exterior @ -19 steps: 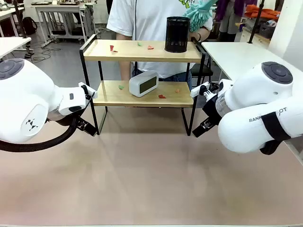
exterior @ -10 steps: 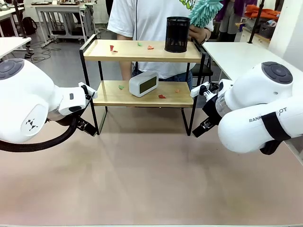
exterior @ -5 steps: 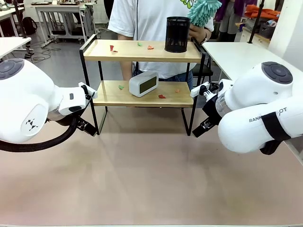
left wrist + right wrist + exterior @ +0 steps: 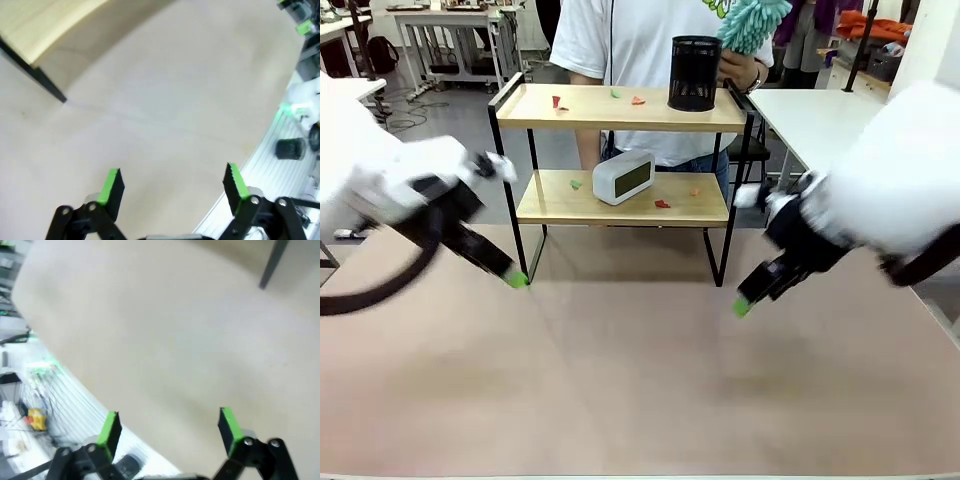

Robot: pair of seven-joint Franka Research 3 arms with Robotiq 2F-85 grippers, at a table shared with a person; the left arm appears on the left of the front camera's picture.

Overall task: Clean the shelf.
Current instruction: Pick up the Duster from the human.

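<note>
Entry: legible text, labels, brands, numbers. None can be read.
Detail: the white shells of the left arm (image 4: pixel 380 180) and the right arm (image 4: pixel 905 165) are smeared by motion blur in the front view, so any marking on them cannot be made out. The face of the white clock (image 4: pixel 623 176) on the lower board of the shelf (image 4: pixel 550 200) is too small to tell any digits.
</note>
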